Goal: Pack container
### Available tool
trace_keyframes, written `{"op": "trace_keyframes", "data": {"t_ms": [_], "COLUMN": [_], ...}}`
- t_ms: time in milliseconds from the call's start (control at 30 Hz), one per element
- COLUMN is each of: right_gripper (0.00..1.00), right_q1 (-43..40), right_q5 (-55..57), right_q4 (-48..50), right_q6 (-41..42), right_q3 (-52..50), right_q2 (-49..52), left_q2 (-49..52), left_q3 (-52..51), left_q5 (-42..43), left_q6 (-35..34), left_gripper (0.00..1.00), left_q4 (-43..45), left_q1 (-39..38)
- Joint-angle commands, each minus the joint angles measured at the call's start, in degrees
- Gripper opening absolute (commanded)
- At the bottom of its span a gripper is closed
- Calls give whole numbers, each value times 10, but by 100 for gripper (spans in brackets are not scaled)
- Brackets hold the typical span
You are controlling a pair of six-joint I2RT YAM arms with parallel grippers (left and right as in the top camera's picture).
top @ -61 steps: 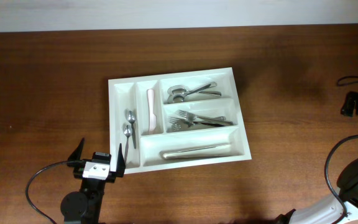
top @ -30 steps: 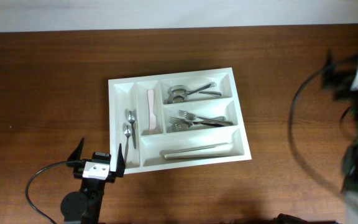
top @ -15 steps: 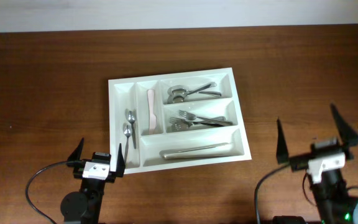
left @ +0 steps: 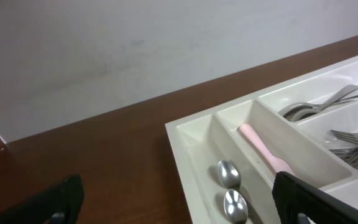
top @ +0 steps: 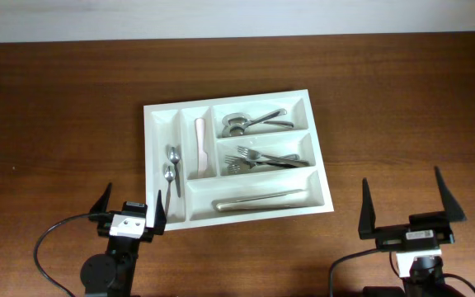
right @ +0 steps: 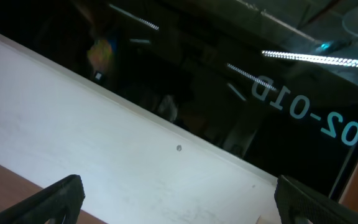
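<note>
Tabletop (top: pixel 56 124), container (top: pixel 160 132) perhaps against left claw (top: pixel 134 191)

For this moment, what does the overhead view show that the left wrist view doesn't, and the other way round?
Only overhead: the right gripper, fingers open, off to the tray's right, and a long silver utensil in the wide compartment nearest the arms. Only left wrist: more of the white wall behind the table. Both: the white tray, two small spoons, the pink-handled utensil, the forks and the left gripper, open.
</note>
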Motion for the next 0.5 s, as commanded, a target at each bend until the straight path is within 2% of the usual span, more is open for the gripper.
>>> {"op": "trace_keyframes", "data": {"t_ms": [0,233,467], "right_gripper": [99,99,99], "right_q1": [5,5,5], "right_q5": [-7,-12,-14], "right_q4": [5,3,10], "right_q6": [3,3,3], "right_q3": [-16,-38,-102], "right_q2": [-18,-18,-18], "left_q2": [-4,-4,-4], "left_q3": [-4,-3,-3], "left_q5": [-6,-6,-6], "left_q6": [5,5,5], "left_gripper": [99,99,99], "left_q4": [-2,-2,-2], "left_q1": [3,3,3]}}
